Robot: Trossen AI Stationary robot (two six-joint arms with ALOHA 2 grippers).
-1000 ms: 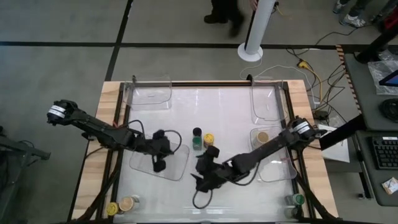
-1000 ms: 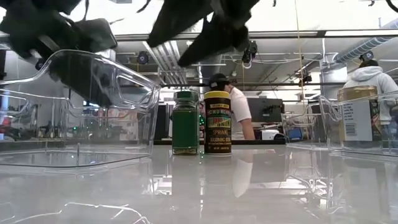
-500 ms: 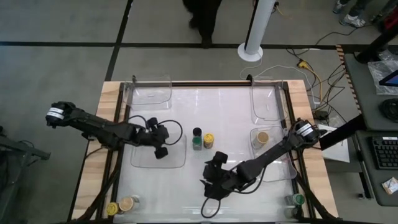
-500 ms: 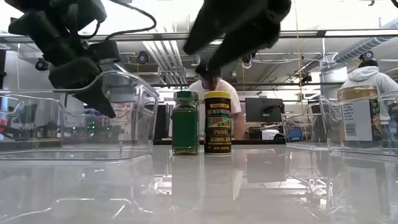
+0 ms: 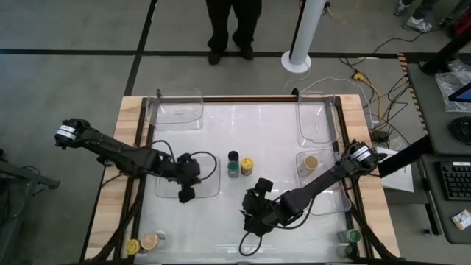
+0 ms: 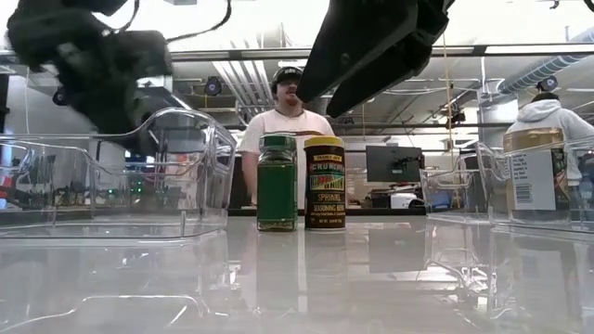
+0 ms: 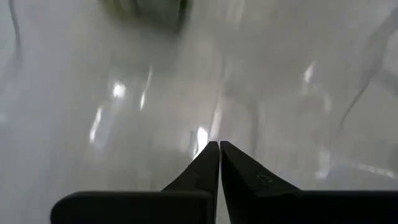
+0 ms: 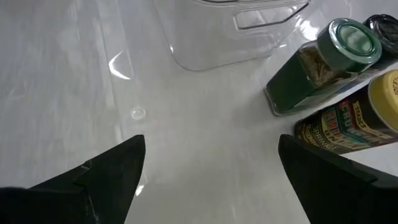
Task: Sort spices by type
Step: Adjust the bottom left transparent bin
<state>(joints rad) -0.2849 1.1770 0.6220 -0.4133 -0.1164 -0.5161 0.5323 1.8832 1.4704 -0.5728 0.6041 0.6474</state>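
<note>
Just beyond the wide-open, empty right claw (image 8: 208,180), green-lidded jar (image 8: 323,65) beside yellow-lidded jar (image 8: 357,121)

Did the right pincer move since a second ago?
Yes. In the high view the right pincer has pulled back from the green jar and yellow-lidded jar, toward the table's near edge. It is open and empty.

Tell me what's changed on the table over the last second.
The right gripper pulled back from the two jars in the middle toward the front edge, open and empty. The left gripper, shut and empty, swung up over its clear tray and back down. A person walked up behind the table. The green jar and yellow jar have not moved, nor the other trays or corner jars, but the tray under the left gripper has shifted.
</note>
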